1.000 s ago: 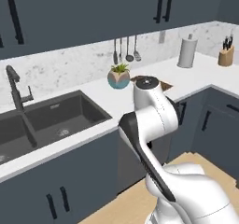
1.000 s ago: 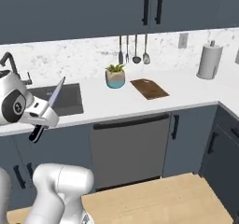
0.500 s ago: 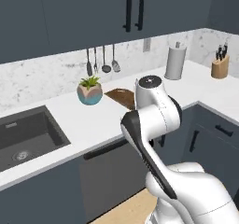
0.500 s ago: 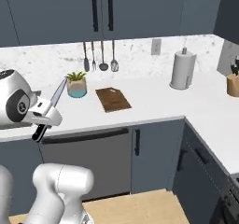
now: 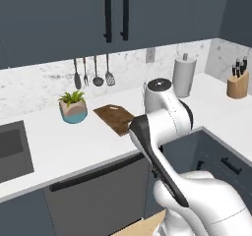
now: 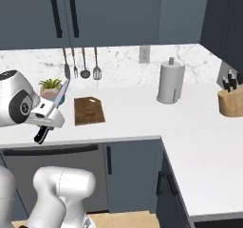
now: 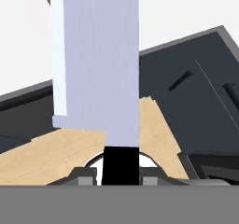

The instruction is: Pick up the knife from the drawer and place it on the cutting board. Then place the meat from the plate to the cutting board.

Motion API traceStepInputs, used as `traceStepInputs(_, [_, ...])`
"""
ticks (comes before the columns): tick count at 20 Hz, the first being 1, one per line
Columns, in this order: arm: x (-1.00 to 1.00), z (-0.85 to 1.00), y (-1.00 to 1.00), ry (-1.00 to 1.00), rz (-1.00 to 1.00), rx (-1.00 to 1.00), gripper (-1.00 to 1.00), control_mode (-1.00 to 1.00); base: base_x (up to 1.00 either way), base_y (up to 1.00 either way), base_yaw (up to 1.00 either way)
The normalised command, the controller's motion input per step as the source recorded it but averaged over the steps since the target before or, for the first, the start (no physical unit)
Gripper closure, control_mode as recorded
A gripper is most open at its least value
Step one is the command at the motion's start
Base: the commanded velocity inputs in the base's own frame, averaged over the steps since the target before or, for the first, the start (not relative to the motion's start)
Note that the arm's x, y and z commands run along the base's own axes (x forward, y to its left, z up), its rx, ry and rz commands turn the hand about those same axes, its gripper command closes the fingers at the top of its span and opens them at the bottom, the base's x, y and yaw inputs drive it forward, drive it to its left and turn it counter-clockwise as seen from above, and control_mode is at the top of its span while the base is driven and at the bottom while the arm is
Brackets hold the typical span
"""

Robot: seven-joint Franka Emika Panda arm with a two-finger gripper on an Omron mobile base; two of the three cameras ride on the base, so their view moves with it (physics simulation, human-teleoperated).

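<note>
A: Knife with slim silver blade and black handle (image 6: 53, 110)?
B: Clamped in the two-finger gripper (image 6: 46, 122), blade tilted up, short of the counter edge near the dark brown wooden cutting board (image 6: 88, 110).

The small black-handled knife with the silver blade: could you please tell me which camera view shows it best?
The right base view: the small black-handled knife with the silver blade shows whole there, shut in the claw, blade slanting up towards the wall. The hand view gives only a close stretch of blade and the handle top. In the left base view the white arm stands in front.
</note>
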Motion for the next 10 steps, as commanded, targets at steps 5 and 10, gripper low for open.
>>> traceStepInputs(5, [0.00,0.00,0.00,0.00,0.00,0.00,1.00,1.00,0.41,-0.04,0.25])
traceStepInputs(10, [0.87,-0.14,-0.09,0.01,0.20,0.02,1.00,-1.00,0.00,0.00,0.00])
